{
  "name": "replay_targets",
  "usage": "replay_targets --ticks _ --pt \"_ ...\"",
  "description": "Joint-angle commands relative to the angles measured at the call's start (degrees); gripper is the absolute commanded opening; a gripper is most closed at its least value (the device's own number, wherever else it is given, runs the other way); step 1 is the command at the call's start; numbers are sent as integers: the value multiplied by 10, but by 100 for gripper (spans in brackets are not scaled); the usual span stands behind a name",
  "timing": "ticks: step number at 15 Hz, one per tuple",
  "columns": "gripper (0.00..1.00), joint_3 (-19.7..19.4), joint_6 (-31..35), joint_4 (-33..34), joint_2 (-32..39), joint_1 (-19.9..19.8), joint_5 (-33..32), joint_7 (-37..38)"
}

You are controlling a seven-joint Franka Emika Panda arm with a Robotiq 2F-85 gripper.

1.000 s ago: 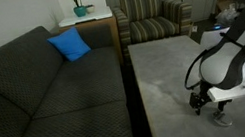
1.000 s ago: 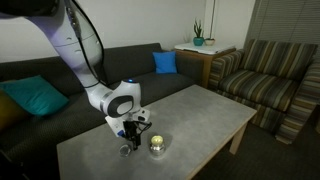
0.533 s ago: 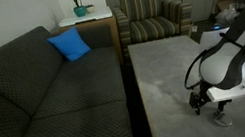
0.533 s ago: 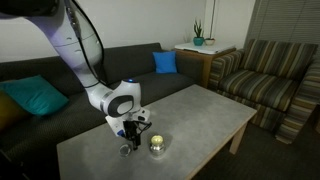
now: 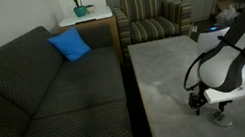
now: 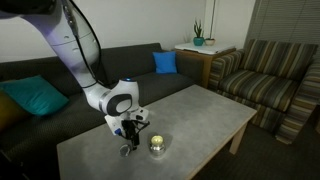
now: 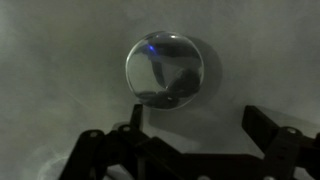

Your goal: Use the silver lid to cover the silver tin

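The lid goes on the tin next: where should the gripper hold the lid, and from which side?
Probably best to grip the lid by opposite points of its rim, coming straight down from above. It is a thin round disc lying flat on the table, so the open gripper must straddle its width.

silver lid (image 7: 166, 70) — shiny grey | silver tin (image 6: 158, 145) — shiny, yellowish glint | worktop (image 6: 200, 115) mottled grey | armchair (image 6: 265, 75) striped | cushion (image 5: 70, 45) blue

Lighting: dim, even indoor light.
Wrist view soft and grainy; the silver lid (image 7: 165, 70) carries a bluish glint; exterior views coarse.
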Motion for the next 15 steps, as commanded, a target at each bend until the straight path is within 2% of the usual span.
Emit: replay_targets --ticks 1,11,15 --pt "100 -15 -3 -3 13 1 0 14" --pt "100 -9 17 -2 28 -33 8 -1" --pt "100 14 27 -7 33 -64 25 -20"
